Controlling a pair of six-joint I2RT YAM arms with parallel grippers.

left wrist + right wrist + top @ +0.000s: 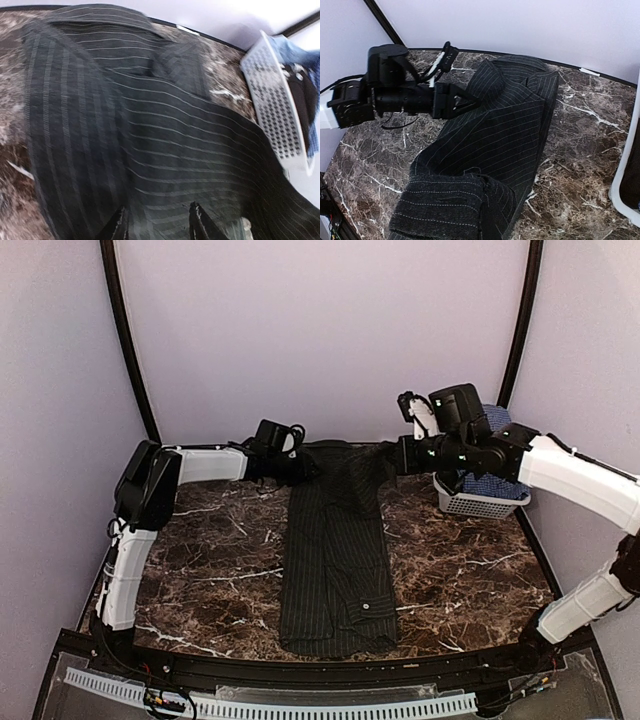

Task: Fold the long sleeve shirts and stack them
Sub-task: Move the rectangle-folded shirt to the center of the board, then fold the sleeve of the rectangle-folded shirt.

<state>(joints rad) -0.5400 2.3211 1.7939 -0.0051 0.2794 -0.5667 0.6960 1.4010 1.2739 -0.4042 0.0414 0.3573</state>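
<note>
The black pinstriped shirt [335,560] lies folded into a long strip down the middle of the table. Part of it is raised by my right gripper. My left gripper [300,468] is closing at the far left edge; in the left wrist view the cloth [165,150] fills the gap between its fingers [199,220]. My right gripper [398,455] grips the far right corner; in the right wrist view bunched cloth [445,210] hides its fingers. The left gripper also shows in the right wrist view [472,102]. The blue-and-white check shirt [495,430] sits in the basket.
The white slatted basket [480,502] stands at the far right of the marble table [200,560], just behind the right arm. It also shows in the left wrist view [272,100]. The walls close in at the back and both sides.
</note>
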